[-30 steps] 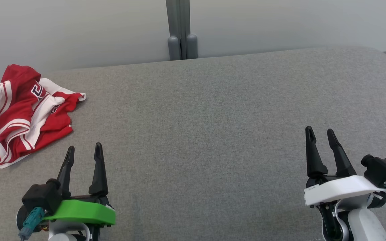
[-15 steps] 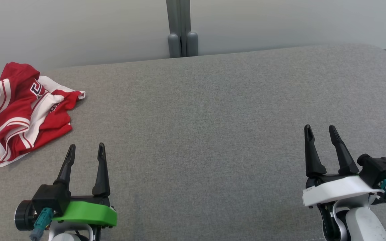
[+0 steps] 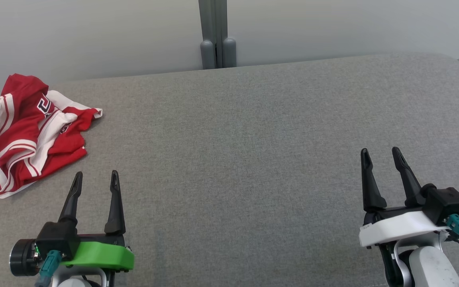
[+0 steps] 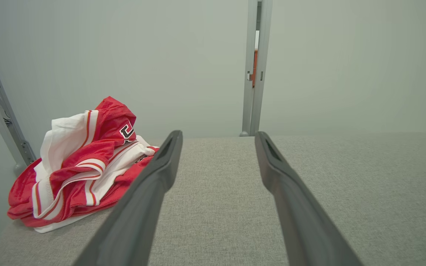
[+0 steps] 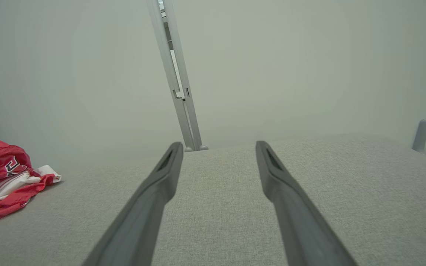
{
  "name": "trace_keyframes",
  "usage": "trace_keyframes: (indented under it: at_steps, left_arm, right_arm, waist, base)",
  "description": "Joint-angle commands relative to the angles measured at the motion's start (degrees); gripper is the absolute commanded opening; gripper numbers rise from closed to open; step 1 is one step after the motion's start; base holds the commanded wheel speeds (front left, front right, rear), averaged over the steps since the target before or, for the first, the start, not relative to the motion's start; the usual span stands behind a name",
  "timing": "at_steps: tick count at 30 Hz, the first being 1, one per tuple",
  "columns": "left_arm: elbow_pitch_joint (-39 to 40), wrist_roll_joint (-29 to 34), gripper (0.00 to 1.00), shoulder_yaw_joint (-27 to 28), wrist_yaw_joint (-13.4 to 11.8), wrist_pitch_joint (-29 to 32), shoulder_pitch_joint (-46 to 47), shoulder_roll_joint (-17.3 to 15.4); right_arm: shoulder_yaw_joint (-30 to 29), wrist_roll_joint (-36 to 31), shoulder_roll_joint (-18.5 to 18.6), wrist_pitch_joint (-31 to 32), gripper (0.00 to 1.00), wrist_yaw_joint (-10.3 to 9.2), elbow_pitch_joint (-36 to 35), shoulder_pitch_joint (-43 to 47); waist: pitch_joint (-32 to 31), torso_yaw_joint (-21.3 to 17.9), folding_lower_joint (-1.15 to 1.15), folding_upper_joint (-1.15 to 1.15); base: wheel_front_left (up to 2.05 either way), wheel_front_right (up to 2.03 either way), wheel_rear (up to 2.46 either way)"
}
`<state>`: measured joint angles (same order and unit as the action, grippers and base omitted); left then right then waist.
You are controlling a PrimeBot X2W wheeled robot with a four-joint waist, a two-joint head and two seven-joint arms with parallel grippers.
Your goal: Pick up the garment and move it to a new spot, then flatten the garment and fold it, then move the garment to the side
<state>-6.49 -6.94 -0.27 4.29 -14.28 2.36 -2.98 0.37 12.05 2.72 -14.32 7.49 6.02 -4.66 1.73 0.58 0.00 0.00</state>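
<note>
L tool + R tool at near edge of tabletop, both w/ jaws wide apart, nothing in either. The shirt lies fwd-left of L tool, near the far-left corner and well apart from R tool, so L arm is much closer. It's red w/ white stripes, a crumpled heap, no clear long axis, not flat.

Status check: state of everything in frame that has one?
jersey: crumpled in a heap, not flattened or folded, lying at the far left of the grey surface, ungrasped
left tool: open, empty, just short of the jersey, not touching it
right tool: open, empty, on the right side, far from the jersey
</note>
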Motion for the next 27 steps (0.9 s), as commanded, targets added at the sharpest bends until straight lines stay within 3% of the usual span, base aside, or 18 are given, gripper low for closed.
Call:
trace_keyframes:
  at_steps: [1, 27]
  left_arm:
    - [0.2, 0.85, 1.0, 0.12, 0.14, -0.62, -0.82, -0.33]
    - [-2.45, -1.4, 1.0, -0.04, 0.49, -0.98, -0.34, -0.12]
  right_arm:
    - [-0.09, -1.22, 0.27, -0.57, 1.0, 0.0, 0.21, -0.28]
    - [0.38, 2.72, 0.27, -0.92, 1.0, 0.0, 4.36, -1.2]
  waist:
    - [-0.02, -0.01, 0.0, 0.0]
    - [-0.04, -0.18, 0.0, 0.0]
  base:
    - [0.0, 0.0, 0.0]
    - [0.0, 0.0, 0.0]
